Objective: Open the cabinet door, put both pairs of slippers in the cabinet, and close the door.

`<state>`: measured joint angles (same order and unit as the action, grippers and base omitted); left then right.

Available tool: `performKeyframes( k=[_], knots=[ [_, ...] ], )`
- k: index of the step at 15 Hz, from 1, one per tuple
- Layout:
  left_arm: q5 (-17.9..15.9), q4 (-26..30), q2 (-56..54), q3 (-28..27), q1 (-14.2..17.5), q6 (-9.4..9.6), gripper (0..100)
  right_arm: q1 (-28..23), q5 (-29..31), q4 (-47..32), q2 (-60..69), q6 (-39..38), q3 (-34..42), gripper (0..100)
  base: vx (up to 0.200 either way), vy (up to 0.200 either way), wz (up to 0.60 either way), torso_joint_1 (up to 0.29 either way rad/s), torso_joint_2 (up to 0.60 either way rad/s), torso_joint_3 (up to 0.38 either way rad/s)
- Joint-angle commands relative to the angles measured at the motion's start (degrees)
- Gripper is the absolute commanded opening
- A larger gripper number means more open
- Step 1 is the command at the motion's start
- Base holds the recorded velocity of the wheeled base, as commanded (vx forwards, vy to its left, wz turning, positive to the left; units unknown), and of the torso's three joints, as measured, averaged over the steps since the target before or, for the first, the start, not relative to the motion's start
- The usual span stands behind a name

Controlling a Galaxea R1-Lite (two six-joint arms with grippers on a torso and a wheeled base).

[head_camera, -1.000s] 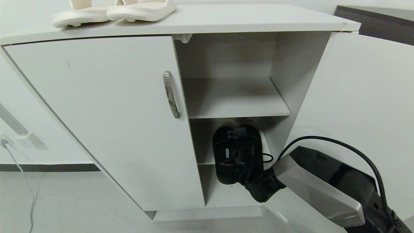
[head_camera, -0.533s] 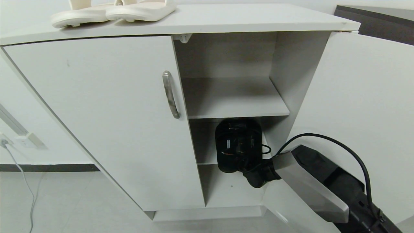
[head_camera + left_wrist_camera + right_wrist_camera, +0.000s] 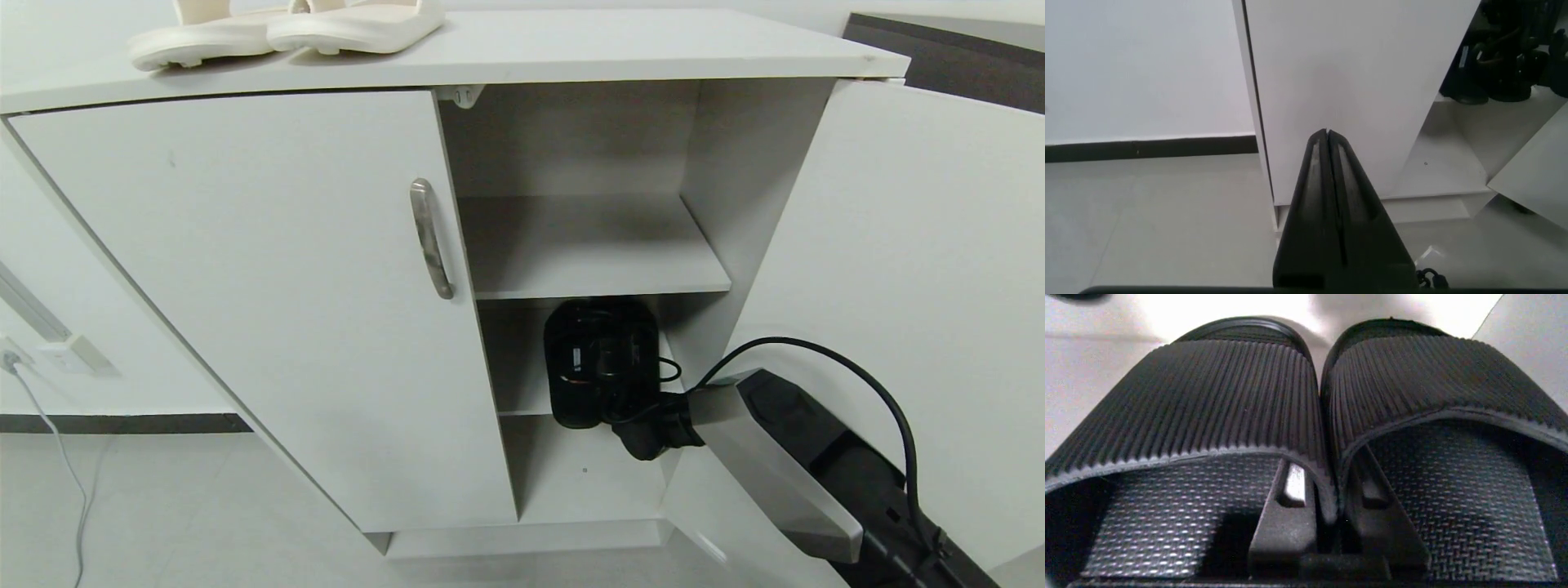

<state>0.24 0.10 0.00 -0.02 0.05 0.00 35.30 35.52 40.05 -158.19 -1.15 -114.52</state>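
1. The right gripper (image 3: 1331, 492) is clenched on the black slippers (image 3: 602, 363), pinching the two inner side walls together so the pair travels as one.
2. The pair sits in the middle compartment of the cabinet (image 3: 612, 45), under the upper shelf (image 3: 588, 245) and beside the open right door (image 3: 922, 286). I cannot tell whether the soles already bear on the lower shelf.
3. The slippers' long axis runs front to back, toes deep inside and heels toward the gripper. Letting go and pulling straight back along that line looks like the next move.
4. The left gripper (image 3: 1326, 137) is closed on nothing, low down and facing the shut left door (image 3: 245, 286).
5. The cream slippers (image 3: 286, 28) lie on the cabinet top toward its left end, not yet put away.
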Motion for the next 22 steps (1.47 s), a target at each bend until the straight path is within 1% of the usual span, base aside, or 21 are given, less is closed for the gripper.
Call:
performKeyframes(
  k=[1,6,22],
  knots=[
    [0.0,0.0,0.1,-0.1,0.0,0.0,0,-0.2,-0.1,-0.2,-0.7,0.0,-0.1,0,0.0,0.0,0.0,0.0,0.0,0.0],
    [0.0,0.0,0.1,-0.1,0.0,0.0,0,-1.0,-0.7,0.0,-0.5,-0.3,-0.1,0,0.0,0.0,0.0,0.0,0.0,0.0],
    [0.0,0.0,0.0,-0.1,0.0,-0.09,0,-0.6,-0.4,2.1,0.3,-0.3,-0.1,0,0.0,0.0,0.0,0.0,0.0,0.0]
  ],
)
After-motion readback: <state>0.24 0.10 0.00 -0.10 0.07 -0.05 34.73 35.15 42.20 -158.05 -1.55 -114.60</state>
